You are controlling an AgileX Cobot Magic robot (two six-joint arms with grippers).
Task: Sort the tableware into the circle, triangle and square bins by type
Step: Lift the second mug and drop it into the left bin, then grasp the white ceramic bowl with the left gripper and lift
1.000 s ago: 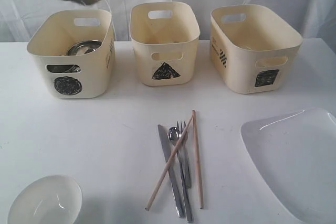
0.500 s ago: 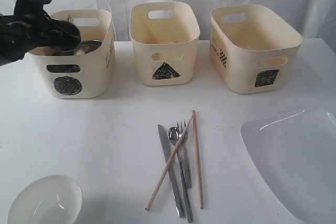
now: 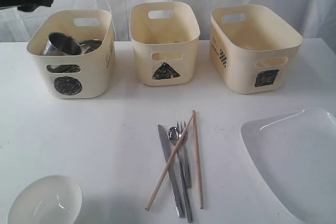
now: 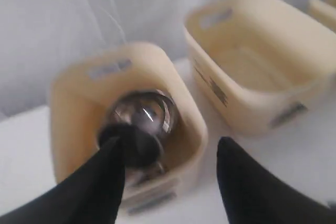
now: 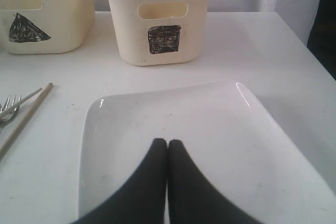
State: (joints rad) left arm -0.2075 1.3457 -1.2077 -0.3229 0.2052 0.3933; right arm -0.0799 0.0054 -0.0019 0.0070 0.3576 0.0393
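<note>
With a steel mug [image 3: 59,44] lying tilted in the circle bin [image 3: 89,74] just beneath the spread, empty left gripper [image 4: 170,145], the right gripper [image 5: 167,142] is hovering pressed together over the plate [image 5: 210,124], while white bowl [image 3: 44,200], cutlery [image 3: 181,169] and chopsticks [image 3: 197,156] are lying unsorted.

A mug [image 3: 60,44] lies in the circle bin [image 3: 89,80], cutlery [image 3: 182,171] before the triangle bin [image 3: 142,61].
</note>
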